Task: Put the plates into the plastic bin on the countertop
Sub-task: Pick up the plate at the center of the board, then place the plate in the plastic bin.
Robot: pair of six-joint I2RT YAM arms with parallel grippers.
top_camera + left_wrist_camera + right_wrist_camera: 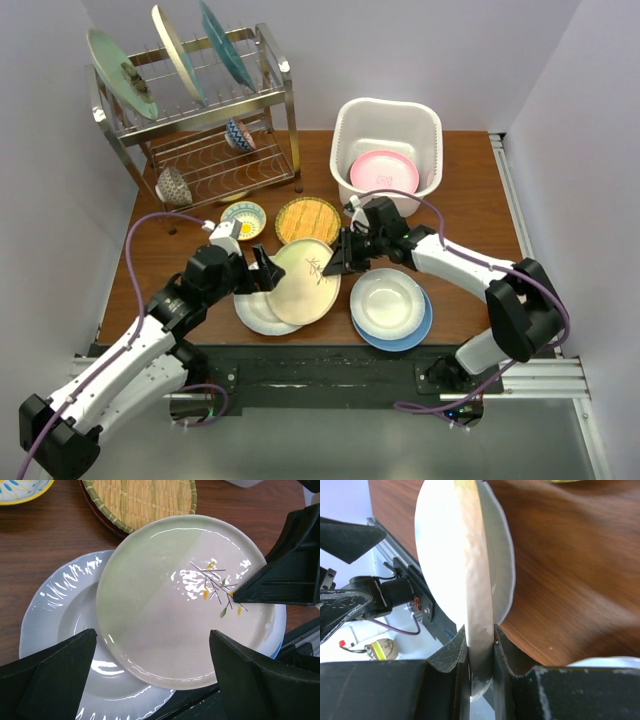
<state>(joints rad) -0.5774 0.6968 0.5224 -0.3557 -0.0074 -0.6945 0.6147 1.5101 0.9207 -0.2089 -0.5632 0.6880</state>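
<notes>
Right fingers (445,655) pinch the cream-and-green plate (190,605) overlapping the white plate (60,610); left fingers (50,675) open; brown bench (50,535), lilac walls (400,50).

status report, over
Right gripper shut on cream plate, left gripper open at opposite edge. Plate not yet in plastic bin. Nothing tall in the way.

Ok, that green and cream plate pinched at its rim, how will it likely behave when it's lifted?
Probably stiff: the plate shows no sag with the right gripper holding one edge. Its glossy glaze looks slippery, so it may pivot or slide. Likely breakable if dropped.
</notes>
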